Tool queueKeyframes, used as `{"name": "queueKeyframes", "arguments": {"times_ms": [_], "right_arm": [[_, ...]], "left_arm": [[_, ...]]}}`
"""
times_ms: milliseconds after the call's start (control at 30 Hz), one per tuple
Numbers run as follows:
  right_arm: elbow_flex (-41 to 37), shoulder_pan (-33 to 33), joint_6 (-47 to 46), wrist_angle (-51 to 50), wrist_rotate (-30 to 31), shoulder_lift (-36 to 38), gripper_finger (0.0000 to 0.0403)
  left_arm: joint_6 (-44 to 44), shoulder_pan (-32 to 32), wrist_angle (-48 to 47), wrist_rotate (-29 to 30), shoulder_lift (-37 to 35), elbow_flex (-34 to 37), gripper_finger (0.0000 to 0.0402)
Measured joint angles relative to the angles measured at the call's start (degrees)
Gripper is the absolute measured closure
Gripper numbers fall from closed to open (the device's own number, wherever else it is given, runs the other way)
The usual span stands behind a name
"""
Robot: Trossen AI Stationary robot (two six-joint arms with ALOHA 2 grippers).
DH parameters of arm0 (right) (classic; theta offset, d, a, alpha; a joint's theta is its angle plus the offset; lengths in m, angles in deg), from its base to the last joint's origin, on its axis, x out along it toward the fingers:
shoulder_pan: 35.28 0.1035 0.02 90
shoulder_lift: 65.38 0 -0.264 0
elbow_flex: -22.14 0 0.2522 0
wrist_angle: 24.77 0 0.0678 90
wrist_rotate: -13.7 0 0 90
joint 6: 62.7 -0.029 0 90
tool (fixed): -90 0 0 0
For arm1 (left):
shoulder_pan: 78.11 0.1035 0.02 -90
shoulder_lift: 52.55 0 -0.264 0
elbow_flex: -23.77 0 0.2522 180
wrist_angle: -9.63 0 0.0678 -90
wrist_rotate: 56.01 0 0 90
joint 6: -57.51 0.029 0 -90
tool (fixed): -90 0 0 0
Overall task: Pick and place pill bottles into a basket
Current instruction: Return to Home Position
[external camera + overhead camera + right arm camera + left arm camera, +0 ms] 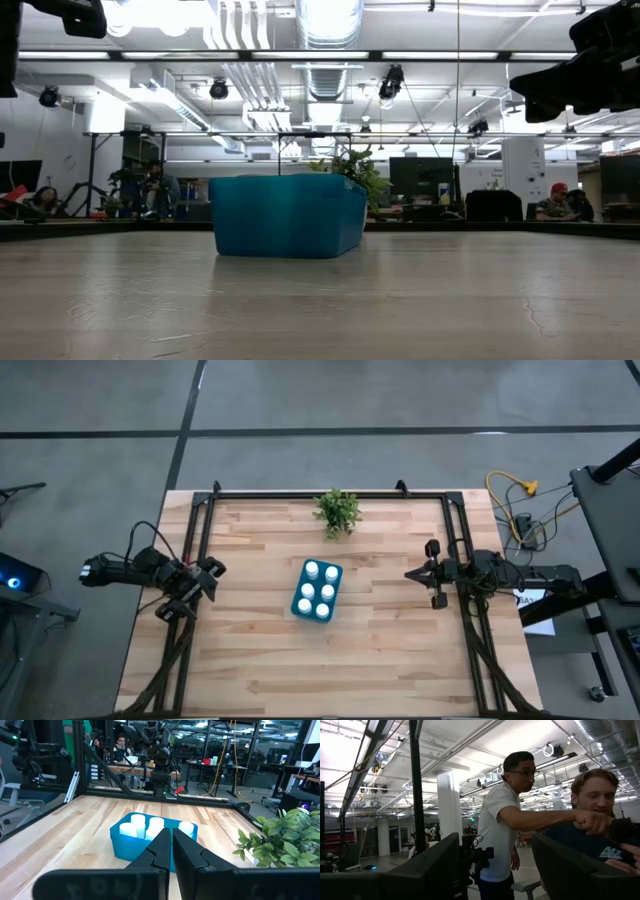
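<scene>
The teal basket (317, 591) stands on the middle of the wooden table, its bottom flat on the top. Several white pill bottles (319, 588) stand upright inside it, and their caps also show in the right wrist view (145, 826). In the low view only the basket's wall (285, 215) shows. My left gripper (212, 570) hovers open at the table's left edge, tipped up toward the room (495, 870), with nothing between its fingers. My right gripper (410, 573) hovers shut at the right edge, level, pointing at the basket (171, 845).
A small green potted plant (337, 512) stands near the far edge, behind the basket. A black frame (330, 493) runs along the table's far, left and right sides. Several people (545, 820) are in the room beyond the table. Bare wood lies all round the basket.
</scene>
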Motion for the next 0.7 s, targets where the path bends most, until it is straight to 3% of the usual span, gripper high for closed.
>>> {"name": "queueKeyframes", "arguments": {"times_ms": [567, 700], "right_arm": [[0.0, -0.01, -0.01, 0.01, 0.0, 0.01, 0.0394], [0.0, -0.01, -0.07, 0.02, 0.0, 0.01, 0.0394]], "left_arm": [[0.0, 0.0, 0.0, 0.02, 0.01, 0.02, 0.017], [0.03, 0.0, 0.0, 0.0, 0.0, 0.01, 0.0191]]}}
